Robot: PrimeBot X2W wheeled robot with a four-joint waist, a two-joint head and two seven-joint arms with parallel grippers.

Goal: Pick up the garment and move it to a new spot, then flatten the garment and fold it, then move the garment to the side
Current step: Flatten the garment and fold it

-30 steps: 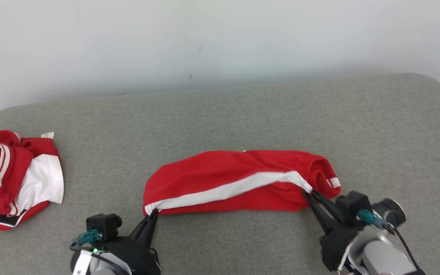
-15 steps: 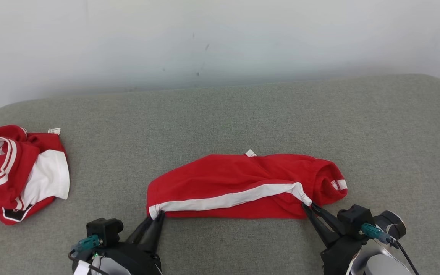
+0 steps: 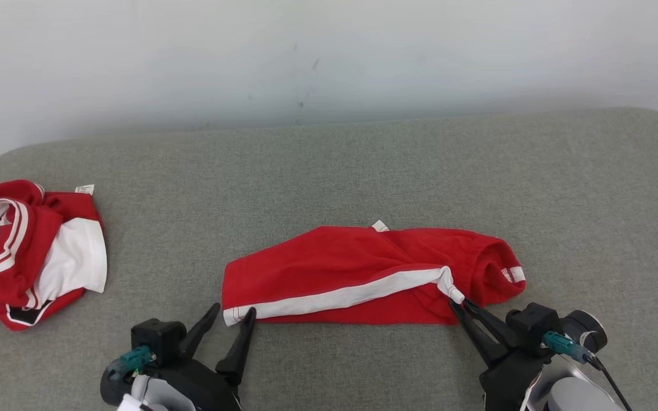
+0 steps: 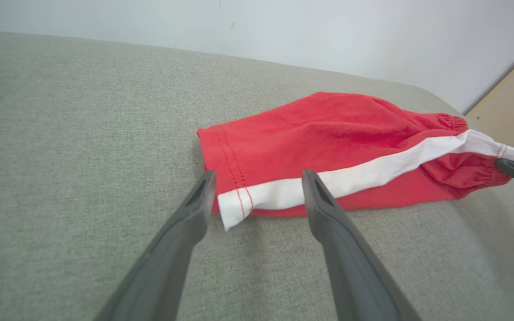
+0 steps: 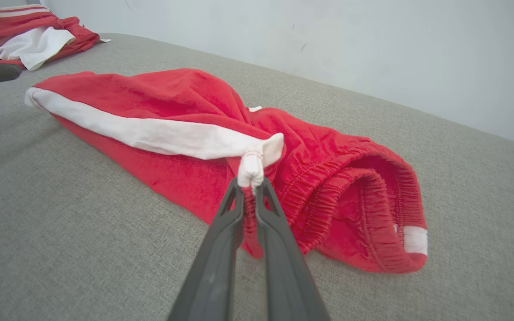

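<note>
The garment (image 3: 357,268), red shorts with a white side stripe, lies stretched left to right on the grey cushion (image 3: 329,171). My left gripper (image 3: 232,313) stands open at the hem's left corner, and in the left wrist view the white hem end (image 4: 257,198) lies between its fingers (image 4: 194,209) untouched. My right gripper (image 3: 458,303) is shut on the garment's waistband end, where the white stripe bunches above its tips (image 5: 250,183) in the right wrist view. The elastic waistband (image 5: 364,200) curls open to the right of that grip.
A second red and white garment (image 3: 26,251) lies crumpled at the cushion's far left edge, also far off in the right wrist view (image 5: 29,31). A pale wall (image 3: 329,57) runs behind the cushion. A tan panel (image 4: 511,116) shows beyond the cushion's right end.
My left gripper has opened and let go of the hem corner, which now rests on the cushion. The head camera has shifted slightly. The right gripper keeps its grip.
</note>
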